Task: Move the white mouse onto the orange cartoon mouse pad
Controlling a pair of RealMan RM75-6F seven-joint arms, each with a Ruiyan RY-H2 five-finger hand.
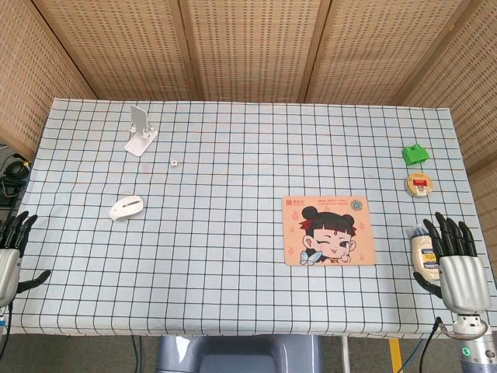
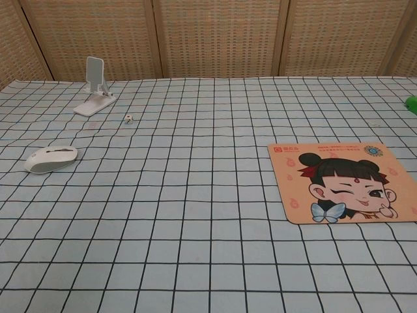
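Notably, the white mouse lies on the left half of the counter, flat on the checked cloth, with nothing touching it. Its long axis runs roughly left to right, tilted slightly, as both the head view and the chest view show. The orange cartoon mouse pad lies well apart to the right, with bare cloth between the two. The left robot hand sits at the counter's near left edge, empty, fingers spread; the mouse lies ahead of it and to its right. The right robot hand rests at the near right edge, likewise empty and spread, just beside a small bottle and close to the pad. The left robot hand is judged the nearer to the mouse, so the pick likely falls to it, followed by a long carry rightward. Neither robot hand appears in the chest view. A white phone stand stands farther back, clear of that path.
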